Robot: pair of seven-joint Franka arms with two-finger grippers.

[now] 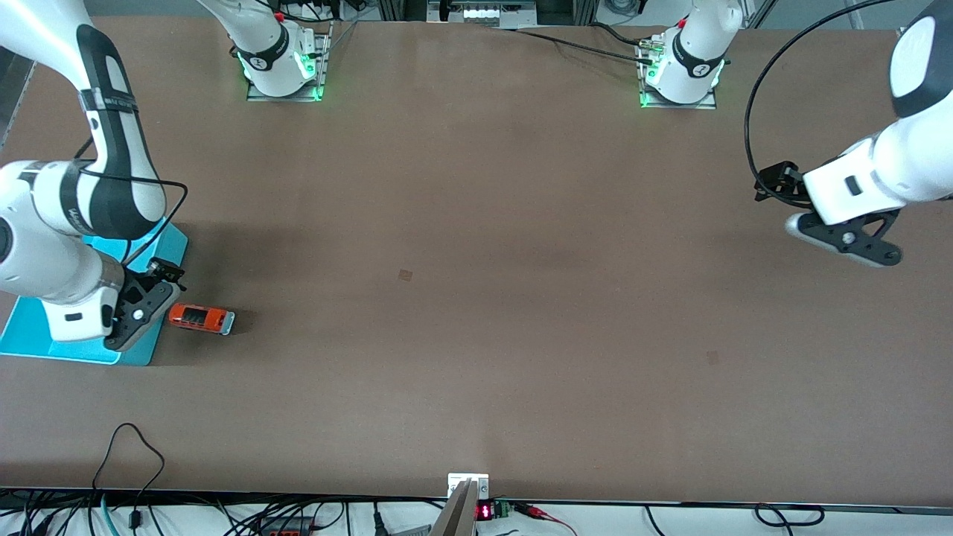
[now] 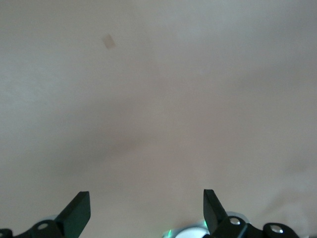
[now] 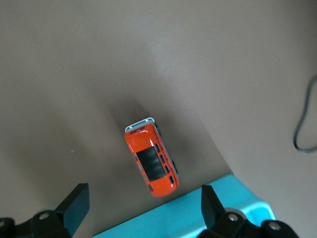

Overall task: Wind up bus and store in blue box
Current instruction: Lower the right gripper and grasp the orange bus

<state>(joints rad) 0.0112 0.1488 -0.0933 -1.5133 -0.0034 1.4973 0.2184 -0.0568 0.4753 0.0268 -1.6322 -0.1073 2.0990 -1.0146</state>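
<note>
The orange bus (image 1: 201,318) with its black roof panel stands on the brown table, right beside the blue box (image 1: 28,329) at the right arm's end. My right gripper (image 1: 138,316) hangs open and empty over the box's edge next to the bus. In the right wrist view the bus (image 3: 151,158) lies just ahead of the open gripper (image 3: 143,204), with the box's rim (image 3: 198,218) under the fingers. The right arm hides much of the box. My left gripper (image 1: 846,240) waits, open and empty, above bare table at the left arm's end; it also shows in the left wrist view (image 2: 147,206).
Two small tape marks sit on the table, one near the middle (image 1: 405,275) and one toward the left arm's end (image 1: 712,357). A black cable loop (image 1: 128,447) lies near the front edge. More cables run along that edge.
</note>
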